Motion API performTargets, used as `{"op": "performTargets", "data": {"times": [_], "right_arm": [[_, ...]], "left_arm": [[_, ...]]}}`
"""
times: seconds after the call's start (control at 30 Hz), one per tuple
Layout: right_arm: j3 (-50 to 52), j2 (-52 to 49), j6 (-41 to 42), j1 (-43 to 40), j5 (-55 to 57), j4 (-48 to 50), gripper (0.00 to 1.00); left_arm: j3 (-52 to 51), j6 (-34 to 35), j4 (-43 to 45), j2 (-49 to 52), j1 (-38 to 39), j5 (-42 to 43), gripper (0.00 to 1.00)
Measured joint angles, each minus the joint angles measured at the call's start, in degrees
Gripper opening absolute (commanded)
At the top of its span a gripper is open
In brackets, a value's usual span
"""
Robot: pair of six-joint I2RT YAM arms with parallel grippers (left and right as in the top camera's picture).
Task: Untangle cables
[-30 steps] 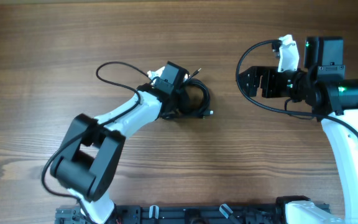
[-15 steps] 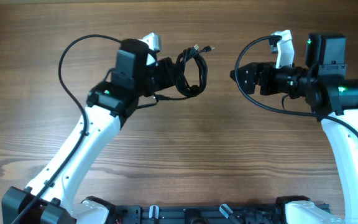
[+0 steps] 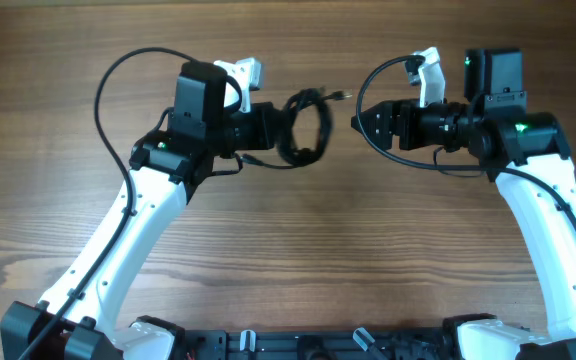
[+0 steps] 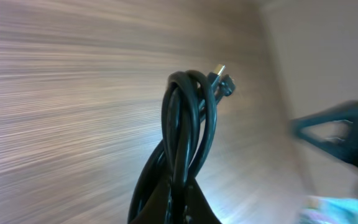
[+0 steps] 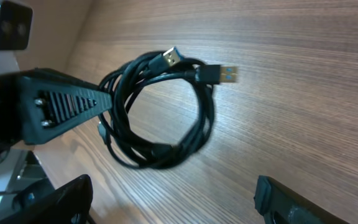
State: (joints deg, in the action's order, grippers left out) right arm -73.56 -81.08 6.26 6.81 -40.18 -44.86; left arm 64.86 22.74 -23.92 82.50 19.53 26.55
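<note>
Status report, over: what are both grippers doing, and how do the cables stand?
Left gripper shut on cables, coil held off the table. Right gripper open, facing the coil, not touching. Coil between them.

The surface [image 3: 298, 260] is brown wood with a fine straight grain, smooth and matt with a faint sheen. The cables [image 5: 166, 134] have a smooth black jacket, plastic or rubbery, with a soft gloss. One plug [image 5: 171, 58] has a bright metal shell; the second plug [image 5: 225, 74] is metal with a blue insert. The left end effector [image 3: 276, 128] is matt black plastic with a ribbed finger [image 5: 61, 102]. The right end effector [image 3: 360, 125] looks like the same matt black plastic. The arm shells [image 3: 138, 225] are smooth, glossy white plastic; the joints [image 3: 196, 95] are matt black.
</note>
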Motion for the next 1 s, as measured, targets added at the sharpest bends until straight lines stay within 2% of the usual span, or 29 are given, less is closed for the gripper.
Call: {"op": "performTargets", "data": {"times": [0.2, 0.3, 0.47, 0.5, 0.53, 0.6, 0.67, 0.83, 0.93, 1.0], "right_arm": [[0.00, 0.00, 0.66, -0.46, 5.70, -0.74, 0.87], [0.00, 0.00, 1.92, -3.06, 8.79, -0.98, 0.90], [0.00, 0.00, 2.56, -11.28, 9.62, -1.84, 0.92], [0.00, 0.00, 2.56, -12.50, 9.62, -2.27, 0.92], [0.00, 0.00, 2.56, -13.73, 9.64, -2.51, 0.92], [0.00, 0.00, 2.56, -15.65, 9.79, -2.80, 0.93], [0.00, 0.00, 2.56, -17.00, 9.77, -2.86, 0.93], [0.00, 0.00, 2.56, -17.53, 9.25, -2.60, 0.95], [0.00, 0.00, 2.56, -17.53, 9.16, -2.54, 0.96], [0.00, 0.00, 2.56, -17.53, 9.14, -2.45, 0.96]], "left_arm": [[0.00, -7.17, -3.19, 0.00, 2.23, -25.35, 0.04], [0.00, -8.83, -3.63, 1.01, 7.61, -37.70, 0.04], [0.02, -9.14, -3.78, 11.23, 17.31, -49.79, 0.06], [0.02, -8.85, -3.23, 13.05, 18.71, -50.60, 0.08], [0.02, -8.24, -2.27, 14.62, 20.35, -51.76, 0.17], [0.39, -7.08, -0.94, 16.57, 23.30, -52.41, 0.41], [0.44, -5.60, 0.26, 18.64, 27.47, -50.56, 0.54], [0.44, -4.81, 3.15, 19.93, 33.03, -47.04, 0.56], [0.92, -4.81, 2.32, 19.82, 32.83, -46.03, 0.58], [2.54, -4.83, 0.20, 18.18, 30.82, -44.06, 0.55]]}}
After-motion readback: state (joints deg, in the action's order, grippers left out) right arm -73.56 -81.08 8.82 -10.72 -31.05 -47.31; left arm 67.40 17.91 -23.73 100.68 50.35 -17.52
